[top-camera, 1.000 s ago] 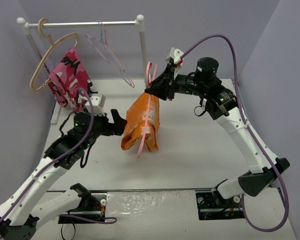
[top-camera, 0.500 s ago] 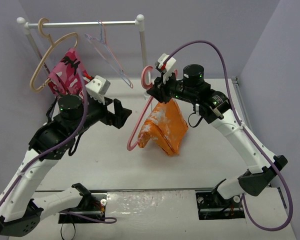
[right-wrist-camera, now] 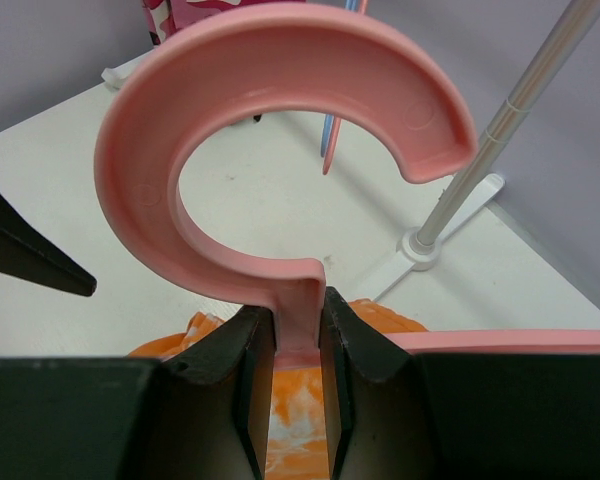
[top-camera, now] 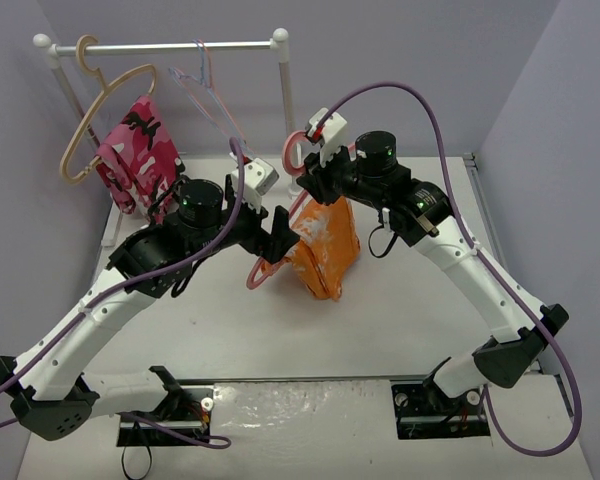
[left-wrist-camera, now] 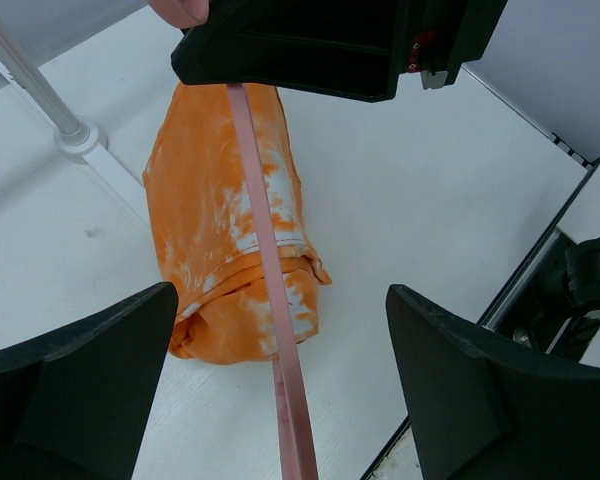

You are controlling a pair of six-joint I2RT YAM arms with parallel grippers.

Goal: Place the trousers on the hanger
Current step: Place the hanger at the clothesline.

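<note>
Looking down from the top camera first: the right gripper (top-camera: 308, 176) is clamped on the neck of the pink hanger (top-camera: 293, 150), just under the hook, and holds it up over the middle of the table (top-camera: 410, 310). The orange trousers (top-camera: 325, 250) are draped over the hanger in a folded bundle that hangs below the gripper. Can't tell from here if the bottom of the bundle touches the table. The left gripper (top-camera: 278, 236) sits just beside the bundle on its left, pointing at it. Along the far edge, towards the far left corner, stands a rack (top-camera: 180, 46) with a beige hanger (top-camera: 98, 112), a couple of thin wire hangers (top-camera: 216, 100) and a pink-and-red garment (top-camera: 135, 150).

Left wrist camera: the left gripper's two fingers (left-wrist-camera: 80, 370) are spread wide apart and hold nothing. One arm of the hanger runs as a thin pink strip down the front of the trousers and passes through the gap between the fingers, touching neither of them. The bundle shows white blotches and a folded edge near its lower end. The rack's post foot (left-wrist-camera: 75, 138) is on the table behind it.

Right wrist camera: the hook fills the upper half of the picture, and the right gripper's fingers (right-wrist-camera: 248, 380) press against both sides of the neck. Bits of orange cloth peek out right below the fingers, and one hanger arm runs off to the right.
</note>
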